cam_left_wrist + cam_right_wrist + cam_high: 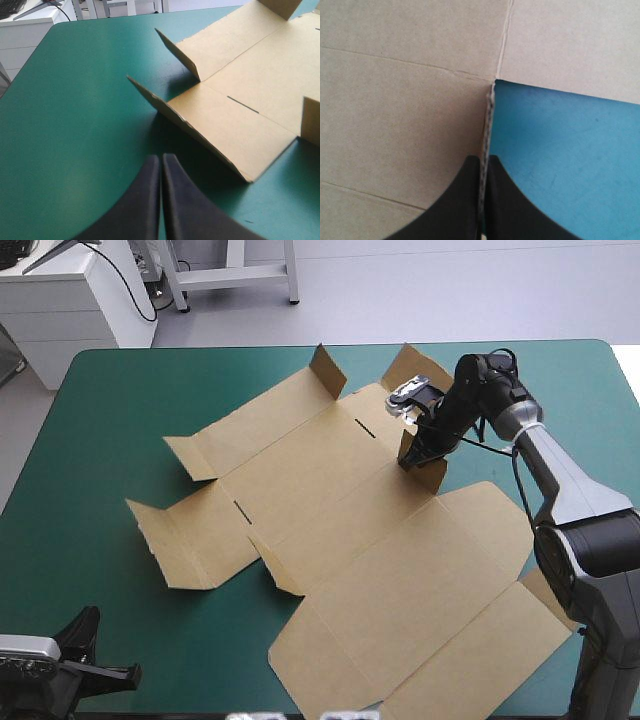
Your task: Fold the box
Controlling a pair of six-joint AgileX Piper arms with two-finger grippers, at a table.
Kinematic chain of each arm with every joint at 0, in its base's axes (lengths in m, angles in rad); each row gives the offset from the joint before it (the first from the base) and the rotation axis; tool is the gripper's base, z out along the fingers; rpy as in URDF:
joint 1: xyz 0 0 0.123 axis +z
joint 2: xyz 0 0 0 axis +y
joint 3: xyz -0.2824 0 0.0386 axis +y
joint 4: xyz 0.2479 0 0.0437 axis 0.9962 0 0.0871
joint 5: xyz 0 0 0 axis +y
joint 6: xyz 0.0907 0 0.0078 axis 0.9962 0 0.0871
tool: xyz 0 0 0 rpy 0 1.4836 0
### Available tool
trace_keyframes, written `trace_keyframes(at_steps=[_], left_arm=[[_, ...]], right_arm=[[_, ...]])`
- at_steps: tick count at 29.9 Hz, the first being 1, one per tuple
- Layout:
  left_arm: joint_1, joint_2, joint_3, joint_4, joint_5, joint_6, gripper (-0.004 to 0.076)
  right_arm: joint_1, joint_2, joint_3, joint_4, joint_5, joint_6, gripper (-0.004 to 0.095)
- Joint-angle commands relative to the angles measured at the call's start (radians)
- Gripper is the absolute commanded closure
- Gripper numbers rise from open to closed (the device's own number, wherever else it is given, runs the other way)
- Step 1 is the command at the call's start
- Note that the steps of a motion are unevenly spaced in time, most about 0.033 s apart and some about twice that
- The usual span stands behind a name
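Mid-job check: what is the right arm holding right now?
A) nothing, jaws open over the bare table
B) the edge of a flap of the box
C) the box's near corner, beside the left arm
B: the right gripper has its jaws all but shut, with a flap of the box edge-on between them.
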Motion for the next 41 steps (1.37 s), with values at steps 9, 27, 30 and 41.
trace_keyframes(at_steps=[9, 27, 30, 41], left_arm=[[-0.003, -0.007, -0.020, -0.011, -0.072, -0.008, 0.0731], [-0.003, -0.007, -0.020, -0.011, -0.072, -0.008, 0.0731], [-0.003, -0.007, -0.020, -0.011, -0.072, -0.008, 0.0731], [-0.003, -0.007, -0.020, -0.011, -0.072, -0.008, 0.0731]], right_arm=[[0.195, -0.056, -0.066, -0.078, -0.022, -0.137, 0.0929], [0.269, -0.054, -0.136, -0.130, -0.151, -0.365, 0.0929], [0.269, -0.046, -0.136, -0.088, -0.153, -0.404, 0.0929], [0.269, 0.034, -0.138, -0.073, -0.155, -0.405, 0.0929]])
